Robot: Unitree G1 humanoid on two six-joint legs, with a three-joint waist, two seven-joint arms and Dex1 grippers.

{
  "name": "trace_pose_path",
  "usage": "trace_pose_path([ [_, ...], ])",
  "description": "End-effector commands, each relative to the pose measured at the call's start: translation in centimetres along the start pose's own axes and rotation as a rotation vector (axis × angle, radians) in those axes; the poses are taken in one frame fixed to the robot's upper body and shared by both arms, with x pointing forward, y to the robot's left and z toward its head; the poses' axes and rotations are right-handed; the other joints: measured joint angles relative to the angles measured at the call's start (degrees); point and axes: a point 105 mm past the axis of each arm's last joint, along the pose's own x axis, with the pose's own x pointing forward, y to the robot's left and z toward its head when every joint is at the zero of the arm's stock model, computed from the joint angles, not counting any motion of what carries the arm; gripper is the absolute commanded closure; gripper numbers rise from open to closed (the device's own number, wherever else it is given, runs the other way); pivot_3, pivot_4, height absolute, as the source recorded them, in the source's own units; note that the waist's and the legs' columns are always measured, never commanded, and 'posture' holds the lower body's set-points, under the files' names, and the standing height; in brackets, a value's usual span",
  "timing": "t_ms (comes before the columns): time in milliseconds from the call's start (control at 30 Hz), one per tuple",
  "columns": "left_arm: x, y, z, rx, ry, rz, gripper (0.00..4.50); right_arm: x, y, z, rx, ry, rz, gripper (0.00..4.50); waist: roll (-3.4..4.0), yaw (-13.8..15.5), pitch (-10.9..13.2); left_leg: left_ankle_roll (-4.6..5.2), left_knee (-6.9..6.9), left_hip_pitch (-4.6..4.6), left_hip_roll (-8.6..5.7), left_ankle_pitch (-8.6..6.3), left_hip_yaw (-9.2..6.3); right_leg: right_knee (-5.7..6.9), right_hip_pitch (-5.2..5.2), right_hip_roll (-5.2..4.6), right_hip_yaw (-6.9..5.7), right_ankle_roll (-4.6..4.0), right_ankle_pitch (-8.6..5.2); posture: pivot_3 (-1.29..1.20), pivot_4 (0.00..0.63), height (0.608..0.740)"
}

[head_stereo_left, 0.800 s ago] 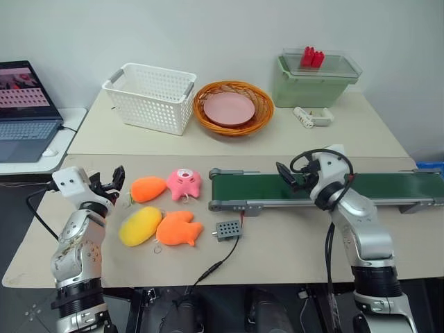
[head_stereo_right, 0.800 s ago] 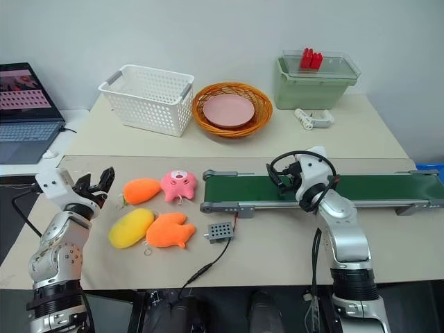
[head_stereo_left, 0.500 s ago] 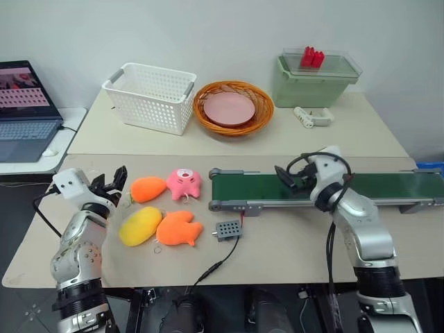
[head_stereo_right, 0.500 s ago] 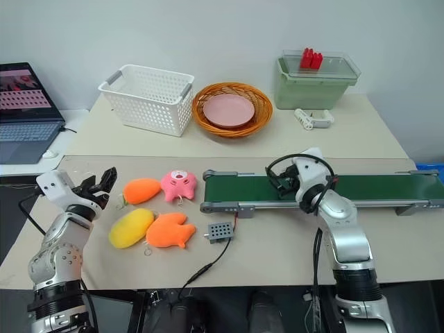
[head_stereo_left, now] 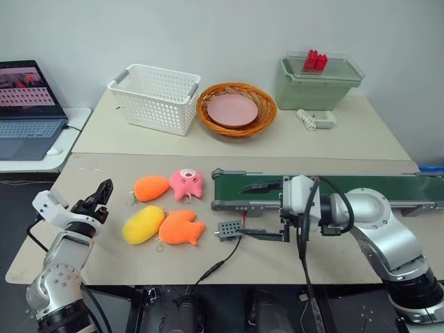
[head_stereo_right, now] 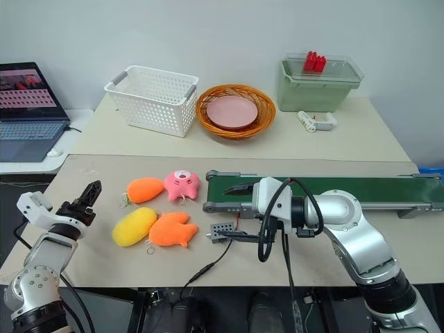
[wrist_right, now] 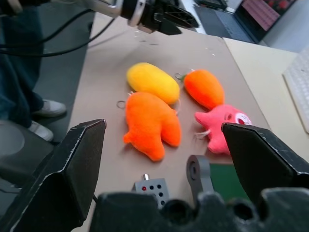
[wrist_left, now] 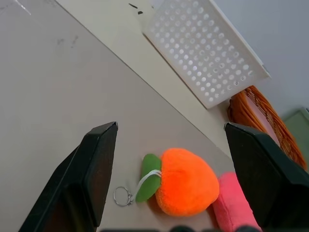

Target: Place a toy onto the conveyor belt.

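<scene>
My 2 grippers, left (head_stereo_left: 104,189) and right (head_stereo_left: 258,209), are both spreading wide and empty. The toy (head_stereo_left: 143,224) is lying left of the belt (head_stereo_left: 361,186), touching an orange plush (head_stereo_left: 180,227). It looks light, squashy; I'm judging a mid-body pinch safest.

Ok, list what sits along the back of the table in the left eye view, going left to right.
White basket → wicker bowl holding a pink plate → green lidded bin, with a small white object just in front of it.
</scene>
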Motion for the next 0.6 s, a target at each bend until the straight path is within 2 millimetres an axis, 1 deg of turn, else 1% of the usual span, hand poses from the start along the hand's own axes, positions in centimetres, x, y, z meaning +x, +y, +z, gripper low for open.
trace_pose_path([
  [33, -2.0, -2.8, 1.7, -0.060, 0.009, -0.154, 0.74, 0.5, 0.0, 0.4, -0.035, -0.034, 0.027, 0.00, -0.02, -0.03, 0.00, -0.07, 0.00, 0.00, 0.01, -0.03, 0.00, 0.02, -0.03, 0.01, -0.01, -0.03, -0.02, 0.00, 0.150, 0.740],
  [100, -3.8, -3.9, 2.1, -0.184, 0.040, -0.252, 0.74, 0.7, 0.1, 0.1, -0.033, -0.038, 0.032, 0.00, -0.01, -0.21, 0.00, -0.17, 0.00, 0.00, 0.08, -0.08, -0.01, 0.08, -0.09, 0.03, -0.01, -0.09, -0.06, 0.00, 0.150, 0.740],
  [133, -4.5, -4.1, 2.2, -0.234, 0.050, -0.280, 0.74, 0.8, 0.1, 0.1, -0.034, -0.037, 0.032, 0.00, -0.01, -0.33, 0.00, -0.20, -0.01, -0.02, 0.10, -0.09, -0.01, 0.11, -0.17, 0.03, 0.00, -0.12, -0.10, 0.00, 0.150, 0.740],
  [167, -6.0, -3.7, 2.1, -0.375, 0.049, -0.300, 0.74, 0.9, 0.1, -0.1, -0.033, -0.035, 0.032, 0.00, 0.00, -0.37, 0.00, -0.25, -0.02, 0.00, 0.14, -0.10, -0.01, 0.14, -0.19, 0.03, 0.01, -0.15, -0.14, 0.00, 0.150, 0.740],
  [200, -7.3, -3.0, 2.0, -0.496, 0.039, -0.307, 0.74, 1.0, 0.1, -0.2, -0.032, -0.031, 0.032, 0.00, 0.00, -0.52, 0.00, -0.29, -0.03, 0.00, 0.14, -0.09, -0.02, 0.18, -0.23, 0.04, 0.00, -0.16, -0.20, 0.00, 0.150, 0.740],
  [233, -8.6, -1.7, 1.5, -0.592, 0.026, -0.272, 0.74, 1.1, 0.1, -0.4, -0.031, -0.026, 0.031, 0.00, 0.03, -0.72, -0.02, -0.33, -0.07, 0.01, 0.17, -0.08, -0.02, 0.19, -0.25, 0.05, 0.01, -0.18, -0.21, 0.00, 0.150, 0.740],
  [333, -11.3, 0.8, -0.2, -0.736, 0.006, -0.188, 0.74, 1.0, 0.0, -0.9, -0.023, -0.008, 0.028, 0.00, 0.02, -0.95, 0.00, -0.36, -0.11, 0.12, 0.18, -0.11, 0.01, 0.19, -0.15, 0.03, 0.05, -0.26, -0.37, 0.00, 0.150, 0.740],
  [367, -12.1, 1.5, -0.7, -0.779, -0.013, -0.167, 0.74, 0.9, -0.1, -1.0, -0.020, -0.002, 0.027, 0.00, 0.01, -0.86, 0.00, -0.38, -0.10, 0.11, 0.18, -0.09, -0.01, 0.18, -0.11, 0.09, -0.02, -0.66, -0.65, 0.00, 0.150, 0.740],
  [400, -12.8, 2.1, -1.3, -0.820, -0.030, -0.147, 0.74, 0.8, -0.1, -1.1, -0.016, 0.004, 0.026, 0.00, 0.02, -0.61, 0.00, -0.41, -0.09, 0.13, 0.17, -0.10, -0.01, 0.19, -0.09, 0.12, -0.03, -0.72, -0.70, 0.00, 0.150, 0.740],
  [433, -13.3, 2.4, -2.0, -0.848, -0.032, -0.131, 0.74, 0.8, -0.1, -1.2, -0.015, 0.007, 0.027, 0.00, 0.02, -0.27, 0.00, -0.62, -0.08, 0.18, 0.17, -0.22, -0.03, 0.19, 0.00, 0.12, -0.04, -0.55, -0.82, 0.00, 0.150, 0.740],
  [500, -13.9, 2.5, -3.3, -0.870, -0.008, -0.111, 0.74, 0.8, 0.0, -1.2, -0.012, 0.010, 0.031, 0.00, 0.02, 0.28, 0.00, -0.36, -0.07, 0.31, 0.16, -0.60, -0.03, 0.18, 0.09, 0.10, -0.05, -0.40, -0.97, 0.00, 0.150, 0.740],
  [567, -14.0, 2.3, -5.9, -0.875, 0.053, -0.081, 0.74, 0.7, -0.1, -1.1, -0.008, 0.009, 0.036, 0.00, 0.02, 0.50, 0.00, -0.31, -0.06, 0.48, 0.15, -0.68, -0.06, 0.13, 0.09, 0.07, -0.07, -0.39, -1.01, 0.00, 0.150, 0.740],
  [600, -14.0, 2.2, -6.8, -0.878, 0.073, -0.074, 0.74, 0.7, -0.1, -1.1, -0.008, 0.009, 0.037, 0.00, 0.02, 0.51, 0.00, -0.27, -0.06, 0.50, 0.12, -0.72, -0.04, 0.09, 0.11, 0.04, -0.05, -0.38, -1.01, 0.00, 0.150, 0.740],
])
